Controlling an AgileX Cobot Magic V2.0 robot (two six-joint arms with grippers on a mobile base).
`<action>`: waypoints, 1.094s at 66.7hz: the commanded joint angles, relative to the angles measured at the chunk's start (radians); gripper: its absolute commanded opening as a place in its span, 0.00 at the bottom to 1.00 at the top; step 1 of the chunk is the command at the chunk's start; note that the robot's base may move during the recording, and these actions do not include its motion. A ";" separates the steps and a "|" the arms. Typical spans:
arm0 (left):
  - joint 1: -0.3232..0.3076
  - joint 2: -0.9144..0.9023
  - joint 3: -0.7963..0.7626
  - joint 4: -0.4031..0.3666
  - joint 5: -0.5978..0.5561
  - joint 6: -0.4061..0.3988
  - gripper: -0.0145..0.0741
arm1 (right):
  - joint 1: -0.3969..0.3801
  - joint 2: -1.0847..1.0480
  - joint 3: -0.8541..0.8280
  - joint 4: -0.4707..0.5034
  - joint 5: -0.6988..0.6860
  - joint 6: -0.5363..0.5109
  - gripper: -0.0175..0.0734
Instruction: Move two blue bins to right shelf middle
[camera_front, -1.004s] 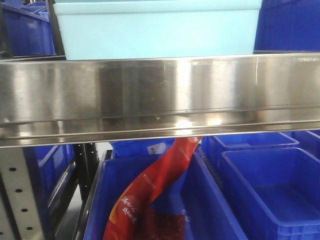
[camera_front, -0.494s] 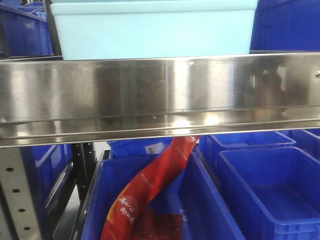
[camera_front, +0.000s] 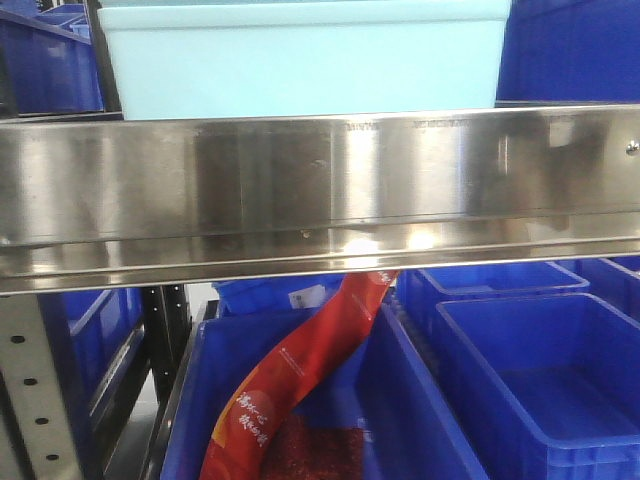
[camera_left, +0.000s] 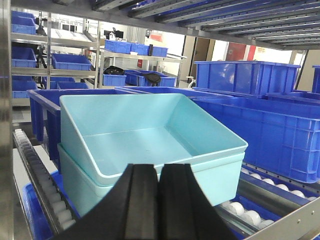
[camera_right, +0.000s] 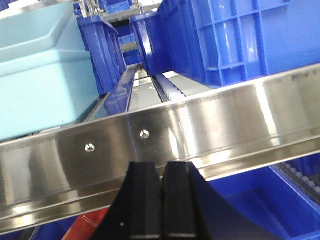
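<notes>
Pale-blue nested bins, lengthwise along shelf front

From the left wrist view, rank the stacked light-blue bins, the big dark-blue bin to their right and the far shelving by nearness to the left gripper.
1. Stacked light-blue bins: directly ahead of the left gripper.
2. Big dark-blue bin: behind and to the right.
3. Far shelving: background, upper left, holding more blue bins.

steel lip blocks front | pale bins hemmed by dark-blue bins
</notes>
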 joint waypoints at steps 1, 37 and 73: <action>-0.007 -0.004 0.002 0.003 -0.019 -0.002 0.04 | -0.006 -0.007 0.000 -0.013 -0.020 -0.005 0.01; -0.007 -0.004 0.002 0.003 -0.017 -0.002 0.04 | -0.017 -0.007 0.000 0.017 -0.020 -0.005 0.01; -0.007 -0.004 0.002 0.003 -0.017 -0.002 0.04 | -0.017 -0.007 0.000 0.002 -0.130 -0.456 0.01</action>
